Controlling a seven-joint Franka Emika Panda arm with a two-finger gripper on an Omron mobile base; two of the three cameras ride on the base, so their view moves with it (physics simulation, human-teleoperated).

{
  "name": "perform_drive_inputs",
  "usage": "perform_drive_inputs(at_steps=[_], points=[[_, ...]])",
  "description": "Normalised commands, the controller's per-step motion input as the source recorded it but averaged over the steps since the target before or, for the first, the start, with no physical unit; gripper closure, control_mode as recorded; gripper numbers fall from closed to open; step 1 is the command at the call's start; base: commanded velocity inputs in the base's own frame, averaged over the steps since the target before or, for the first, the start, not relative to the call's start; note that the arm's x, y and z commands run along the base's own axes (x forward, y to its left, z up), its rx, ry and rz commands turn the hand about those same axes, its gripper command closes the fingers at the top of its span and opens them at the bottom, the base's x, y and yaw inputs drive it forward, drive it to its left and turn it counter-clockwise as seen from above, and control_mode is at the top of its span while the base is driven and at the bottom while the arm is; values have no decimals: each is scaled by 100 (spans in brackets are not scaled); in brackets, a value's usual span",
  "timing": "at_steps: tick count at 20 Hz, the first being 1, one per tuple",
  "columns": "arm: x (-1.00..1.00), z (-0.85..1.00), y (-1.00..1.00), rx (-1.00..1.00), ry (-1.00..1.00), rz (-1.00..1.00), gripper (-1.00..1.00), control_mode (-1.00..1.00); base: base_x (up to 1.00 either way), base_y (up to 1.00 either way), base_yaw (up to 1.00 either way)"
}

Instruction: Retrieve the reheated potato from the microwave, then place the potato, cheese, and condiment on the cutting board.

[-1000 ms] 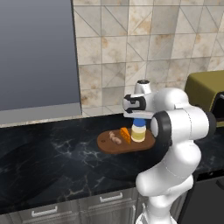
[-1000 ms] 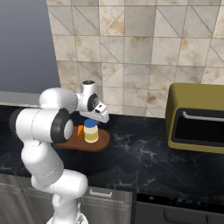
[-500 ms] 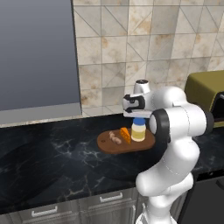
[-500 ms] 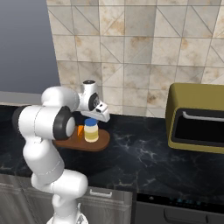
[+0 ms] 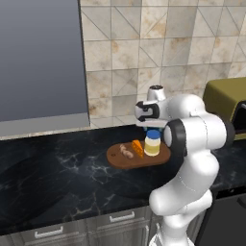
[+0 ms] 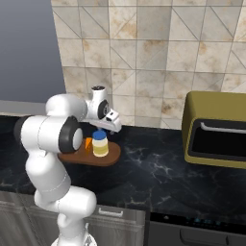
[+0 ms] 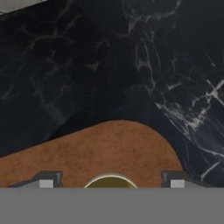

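The pincer [image 7: 110, 180] stands open, its two dark tips spread wide at the bottom of the hand view, one on each side of the bottle [image 7: 110, 181] whose pale rounded top shows between them; the tips are apart from it and hold nothing. In the left base view the pincer [image 5: 153, 129] sits just above the bottle's blue cap, a little right of the frame's middle.

The bottle [image 5: 153, 144] stands upright on the right part of the cutting board [image 5: 120, 161] – pale yellowish, clear-looking body, blue cap. Just left of it leans the cheese [image 5: 138, 147], a small orange wedge, close beside the bottle. Further left lies the potato [image 5: 126, 151], a small tan-brown oblong lump, flat on the board.

The board is a flat reddish-brown oval with a smooth wooden look. It rests on the table [image 5: 57, 178], a glossy black slab with thin white marble veins. In the right base view the bottle [image 6: 100, 143] and cheese [image 6: 88, 144] show at centre left on the board [image 6: 110, 157] – the arm covers the board's left end
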Motion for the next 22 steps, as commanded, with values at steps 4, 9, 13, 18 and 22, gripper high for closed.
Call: perform_drive_inputs(at_steps=[4,9,13,18,22], points=[[1,26,-2,0,0,0,-100,-100,0,0,0],[-7,40,-3,0,0,0,-100,-100,0,0,0],[-47,30,0,-1,-9,0,-100,-100,0,0,0],[-66,14,0,0,-3,0,-100,-100,0,0,0],[-70,15,0,0,0,0,-100,-100,0,0,0]])
